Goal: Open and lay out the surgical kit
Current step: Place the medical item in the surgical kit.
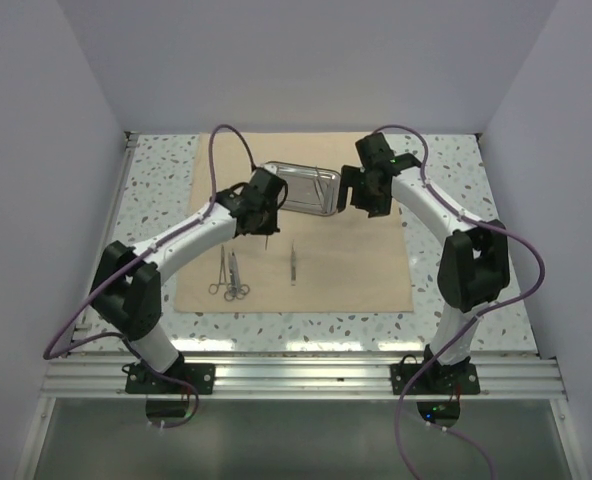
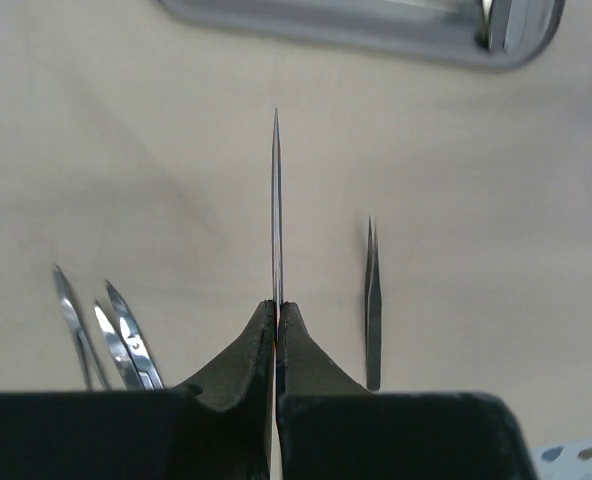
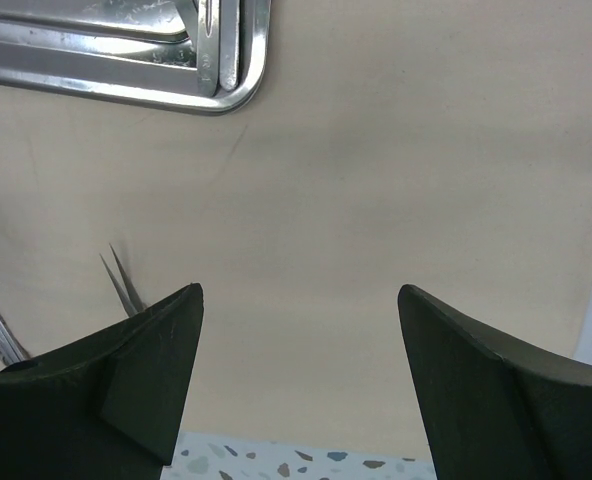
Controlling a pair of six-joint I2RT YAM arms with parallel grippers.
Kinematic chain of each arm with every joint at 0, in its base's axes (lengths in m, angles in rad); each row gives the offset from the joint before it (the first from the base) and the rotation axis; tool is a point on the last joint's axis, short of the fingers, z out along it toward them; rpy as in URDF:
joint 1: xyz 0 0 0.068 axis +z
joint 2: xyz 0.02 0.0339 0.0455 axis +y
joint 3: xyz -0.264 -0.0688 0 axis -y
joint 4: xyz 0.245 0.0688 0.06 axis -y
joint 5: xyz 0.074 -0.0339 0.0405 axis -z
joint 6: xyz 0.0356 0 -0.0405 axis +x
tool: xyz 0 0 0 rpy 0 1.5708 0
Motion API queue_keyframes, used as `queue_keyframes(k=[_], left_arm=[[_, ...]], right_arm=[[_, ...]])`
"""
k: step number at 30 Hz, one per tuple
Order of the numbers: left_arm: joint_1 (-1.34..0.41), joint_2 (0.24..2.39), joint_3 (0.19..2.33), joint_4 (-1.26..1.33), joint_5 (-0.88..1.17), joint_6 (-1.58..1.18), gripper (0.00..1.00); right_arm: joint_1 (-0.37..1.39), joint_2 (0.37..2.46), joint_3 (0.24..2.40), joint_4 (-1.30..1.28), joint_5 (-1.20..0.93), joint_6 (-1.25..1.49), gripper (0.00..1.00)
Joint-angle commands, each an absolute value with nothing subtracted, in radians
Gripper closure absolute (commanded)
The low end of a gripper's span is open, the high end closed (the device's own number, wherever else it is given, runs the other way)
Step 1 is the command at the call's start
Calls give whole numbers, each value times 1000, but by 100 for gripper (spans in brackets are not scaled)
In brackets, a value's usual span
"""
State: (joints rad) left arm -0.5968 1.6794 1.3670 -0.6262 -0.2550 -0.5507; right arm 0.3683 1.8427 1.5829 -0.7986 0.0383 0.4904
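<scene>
The beige cloth wrap (image 1: 346,270) lies spread flat on the table. The steel tray (image 1: 301,188) sits at its far middle. My left gripper (image 1: 264,226) hovers just in front of the tray's left end. In the left wrist view it (image 2: 277,305) is shut on thin steel tweezers (image 2: 276,200) that point away above the cloth. Scissor-like instruments (image 1: 228,276) and another pair of tweezers (image 1: 293,262) lie on the cloth; both show in the left wrist view, the scissors (image 2: 106,335) and the tweezers (image 2: 373,310). My right gripper (image 1: 362,200) is open and empty right of the tray, above bare cloth (image 3: 376,200).
The speckled tabletop (image 1: 156,190) surrounds the cloth, with walls on three sides. The tray's corner (image 3: 226,90) and an instrument in it show at the top left of the right wrist view. The tray's edge (image 2: 376,30) is at the top of the left wrist view.
</scene>
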Motion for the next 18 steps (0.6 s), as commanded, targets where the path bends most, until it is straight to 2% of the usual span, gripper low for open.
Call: queue_keyframes(k=[1, 8, 18], left_arm=[[-669, 1641, 1191, -537, -198, -643, 100], [-709, 1670, 1068, -405, -195, -719, 100], [-718, 1750, 1129, -376, -150, -730, 100]], right_arm=[[373, 1835, 1585, -802, 32, 506, 18], [380, 1789, 1523, -833, 57, 491, 18], [379, 1709, 1477, -853, 100, 472, 18]])
